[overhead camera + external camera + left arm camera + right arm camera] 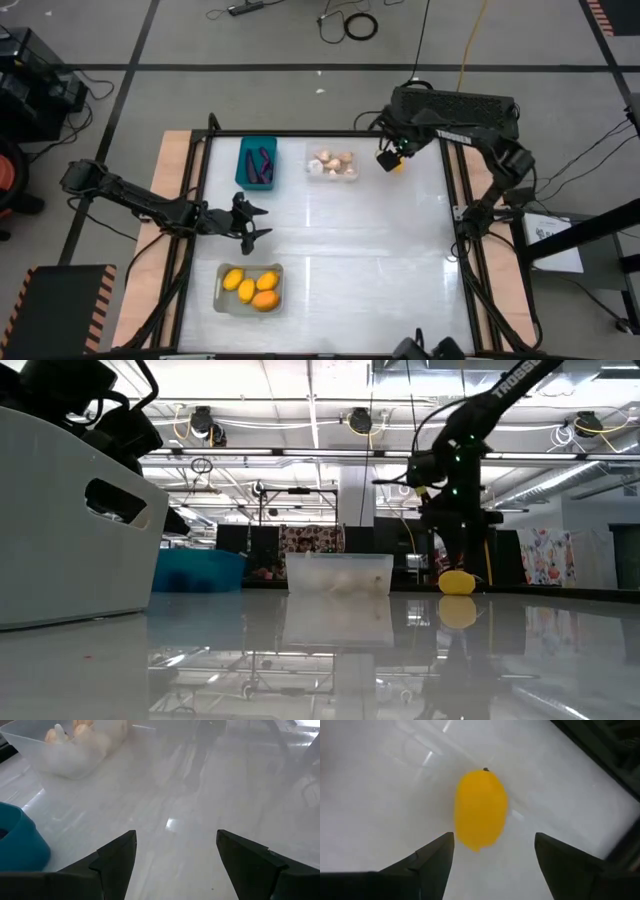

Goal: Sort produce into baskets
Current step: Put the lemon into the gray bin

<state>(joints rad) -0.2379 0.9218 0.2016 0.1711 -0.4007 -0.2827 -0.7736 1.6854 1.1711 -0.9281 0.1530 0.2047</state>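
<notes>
Closest to the overhead camera we see the two dark arms. The left gripper (pixel 262 222) hovers with jaws spread wide over the glossy white surface (pixel 350 240), between the small teal plastic bin (pixel 256 164) of purple eggplant shapes and the pale grey round-cornered bin (pixel 249 288) of yellow-orange ovals. The right gripper (pixel 390 160) sits beside the clear bin of beige garlic-like bulbs (pixel 332 165), over a loose smooth yellow oval lemon-like piece (pixel 397 166).

At table height, that yellow piece (pixel 456 582) rests on the surface beneath the right arm, well apart from the grey bin (pixel 70 520).

From the left wrist, wide jaws hold nothing.

From the right wrist, open jaws frame the yellow piece (pixel 480 809). We judge it light, stiff and slippery; gripping across its narrow middle should keep it from squirting out.
</notes>
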